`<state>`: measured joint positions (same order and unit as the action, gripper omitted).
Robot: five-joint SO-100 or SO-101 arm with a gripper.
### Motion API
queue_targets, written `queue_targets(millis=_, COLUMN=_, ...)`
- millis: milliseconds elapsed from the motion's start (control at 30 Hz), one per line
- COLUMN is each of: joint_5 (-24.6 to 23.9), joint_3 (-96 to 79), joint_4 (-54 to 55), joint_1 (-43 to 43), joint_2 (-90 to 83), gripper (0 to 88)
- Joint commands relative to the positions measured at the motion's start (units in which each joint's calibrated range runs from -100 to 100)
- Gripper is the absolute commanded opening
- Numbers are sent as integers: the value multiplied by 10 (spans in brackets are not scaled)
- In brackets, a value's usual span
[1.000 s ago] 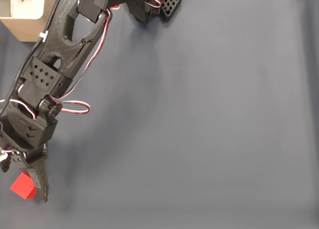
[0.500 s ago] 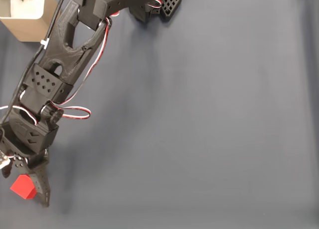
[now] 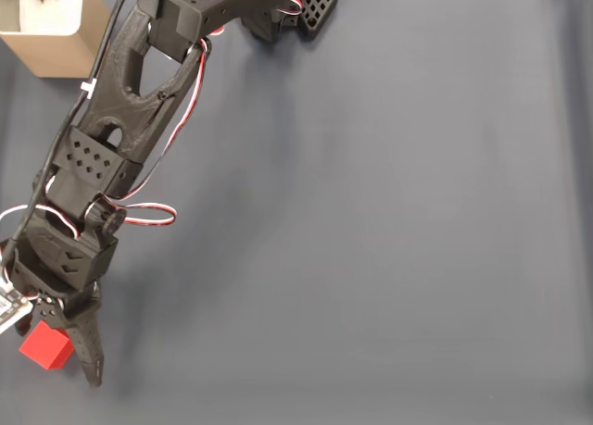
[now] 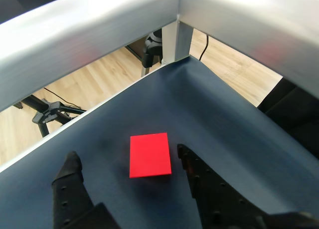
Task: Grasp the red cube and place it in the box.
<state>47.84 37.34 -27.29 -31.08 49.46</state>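
Gripper (image 4: 127, 161) spread wide, straddling the red cube (image 4: 149, 154) on the dark tabletop (image 3: 389, 221), seemingly without contact. Cube near the lower left edge in the fixed view; box (image 3: 69, 45) well apart, top left.

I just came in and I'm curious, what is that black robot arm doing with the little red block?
The arm is reaching down to the red cube on the dark table mat. Its claw is open, one finger on each side of the cube, not squeezing it yet. The box where the cube should go waits at the far corner.
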Motion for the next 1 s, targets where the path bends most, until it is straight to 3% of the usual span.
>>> queue_targets(millis=0, joint_5=5, joint_3=33, joint_4=6, joint_1=9, joint_2=-8, gripper=420)
queue_targets(millis=500, joint_5=22, joint_3=22, joint_4=3, joint_1=12, joint_2=-14, gripper=353)
queue_targets(millis=967, joint_5=41, joint_3=-7, joint_4=-22, joint_1=13, joint_2=-32, gripper=235)
